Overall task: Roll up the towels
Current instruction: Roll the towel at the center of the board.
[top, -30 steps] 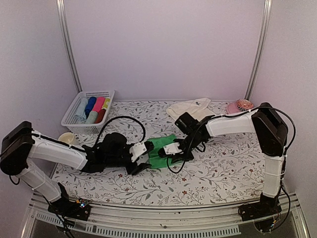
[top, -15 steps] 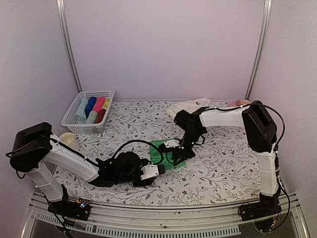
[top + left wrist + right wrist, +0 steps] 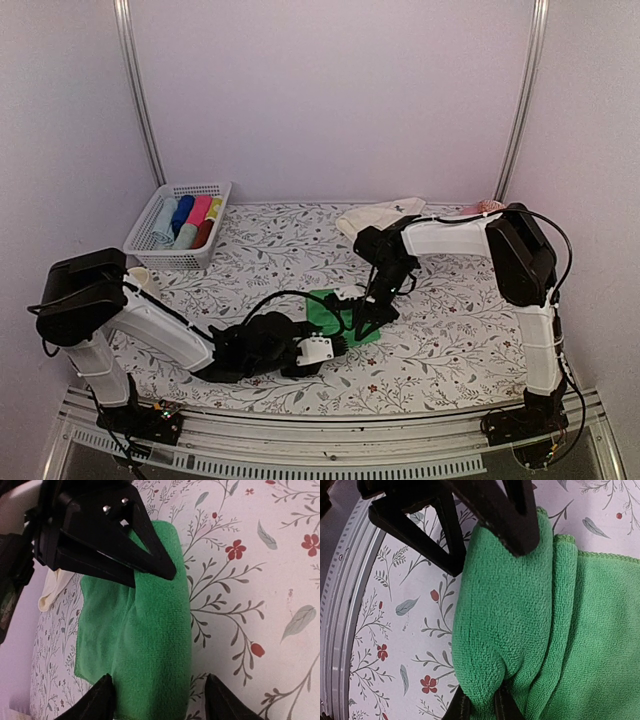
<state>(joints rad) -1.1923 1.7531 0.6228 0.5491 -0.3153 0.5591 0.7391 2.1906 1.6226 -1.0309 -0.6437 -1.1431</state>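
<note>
On the flowered table [image 3: 450,340] the cream towel [image 3: 385,215] lies unrolled toward one o'clock. The green towel [image 3: 328,308] sits near centre, half rolled; it looks soft and light and likely to spring open, so it is best held at the roll's ends. The right gripper [image 3: 482,707] is pinched on one end, and the left gripper [image 3: 160,702] stands released, straddling the other. Only the wrist views show the roll clearly; the top view partly hides it behind the arms.

Soft, even, pinkish light with faint shadows; green towel [image 3: 150,630] weave sharp in wrist views.
</note>
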